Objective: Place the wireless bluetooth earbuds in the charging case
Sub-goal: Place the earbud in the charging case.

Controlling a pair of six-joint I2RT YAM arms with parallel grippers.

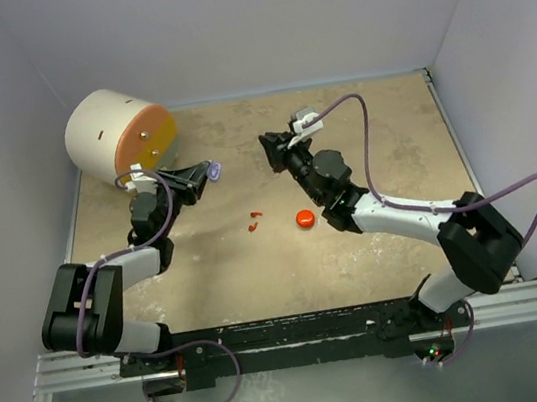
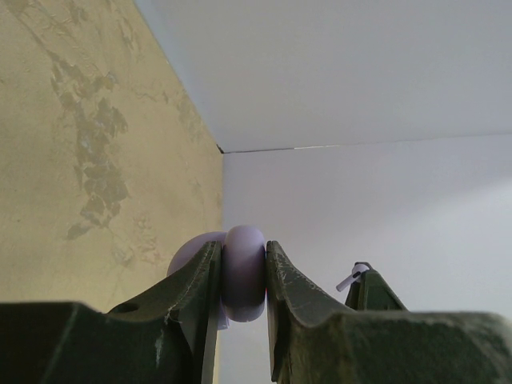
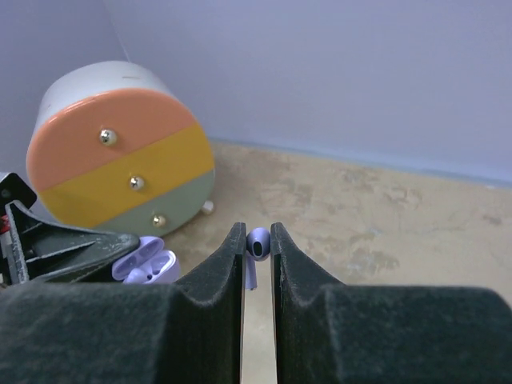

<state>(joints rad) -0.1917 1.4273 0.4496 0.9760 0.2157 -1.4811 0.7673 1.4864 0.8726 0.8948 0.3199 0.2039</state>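
Observation:
My left gripper (image 1: 202, 175) is shut on the open lavender charging case (image 1: 213, 172) and holds it above the table. The case sits squeezed between the fingers in the left wrist view (image 2: 244, 272). In the right wrist view it shows with its lid up (image 3: 148, 264). My right gripper (image 1: 268, 143) is shut on a grey-lavender earbud (image 3: 258, 243), held a short way right of the case; the earbud also shows in the left wrist view (image 2: 349, 280). Two red earbuds (image 1: 253, 220) lie on the table between the arms. The other lavender earbud I cannot make out.
A red-orange disc (image 1: 304, 218) lies on the table near the right arm. A round drawer box (image 1: 117, 133) with orange, yellow and green fronts stands at the back left, just behind the left gripper. Walls close the table at the back and sides.

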